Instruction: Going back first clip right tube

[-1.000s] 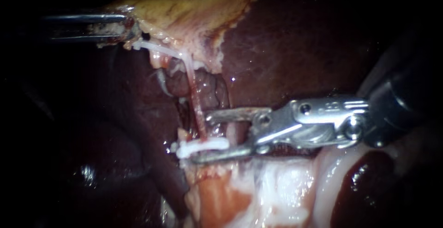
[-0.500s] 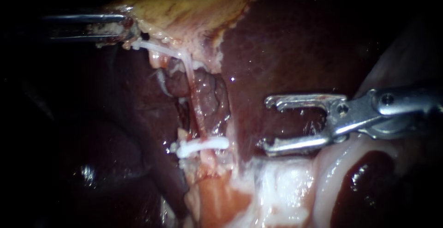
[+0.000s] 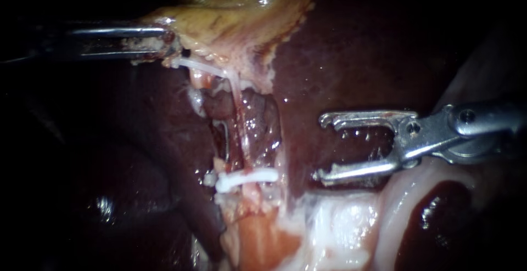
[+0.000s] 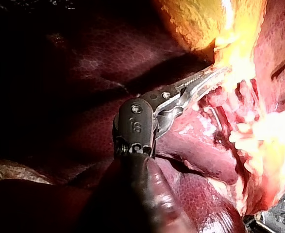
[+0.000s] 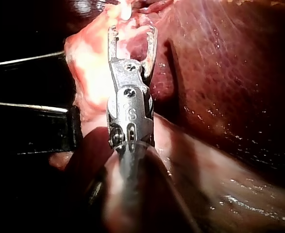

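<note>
Two pincers: right pincer (image 3: 323, 148) spread, empty, over dark red liver (image 3: 351, 57), apart from white plastic clip (image 3: 247, 177) clamped across thin pink tube (image 3: 237, 139); left pincer (image 3: 162, 43) pinching yellowish gallbladder (image 3: 230, 24) edge. Step, likely: retreat from placed clip. Next: straight pull rightward. Room open there; pale fatty tissue (image 3: 340, 221) just under lower jaw.

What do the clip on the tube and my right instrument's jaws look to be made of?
Clip: opaque white, smooth and fairly matte with no metallic glint, so probably plastic. Right instrument: its open jaws are silvery with bright highlights and toothed inner edges, so evidently bare metal, wet in spots.
</note>
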Motion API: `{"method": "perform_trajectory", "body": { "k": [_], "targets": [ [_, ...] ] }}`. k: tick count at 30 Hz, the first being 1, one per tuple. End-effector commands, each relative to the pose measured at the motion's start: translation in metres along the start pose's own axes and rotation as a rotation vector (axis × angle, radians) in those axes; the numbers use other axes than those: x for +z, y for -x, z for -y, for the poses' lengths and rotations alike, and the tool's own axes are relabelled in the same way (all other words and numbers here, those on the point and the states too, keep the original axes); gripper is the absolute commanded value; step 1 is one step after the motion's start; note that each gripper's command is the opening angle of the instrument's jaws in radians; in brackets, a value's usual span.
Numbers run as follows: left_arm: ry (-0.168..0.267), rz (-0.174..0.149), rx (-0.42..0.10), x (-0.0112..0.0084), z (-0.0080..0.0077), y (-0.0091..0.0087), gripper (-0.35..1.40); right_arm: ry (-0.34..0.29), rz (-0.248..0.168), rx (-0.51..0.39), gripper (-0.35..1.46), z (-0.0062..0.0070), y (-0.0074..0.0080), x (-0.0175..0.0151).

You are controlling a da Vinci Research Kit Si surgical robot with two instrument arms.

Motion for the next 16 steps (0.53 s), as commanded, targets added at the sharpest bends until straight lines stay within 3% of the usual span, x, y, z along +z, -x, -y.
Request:
{"method": "perform_trajectory", "body": {
  "k": [1,16],
  "targets": [
    [-0.001,0.004,-0.003,0.0002,0.0001,0.0002,-0.35,0.000,0.000,0.000,0.50,0.0000,0.0000,0.0001],
    [0.002,0.007,-0.001,0.0007,0.0002,0.0005,-0.35,0.001,0.000,0.000,0.50,-0.0001,0.0000,0.0002]
  ]
}}
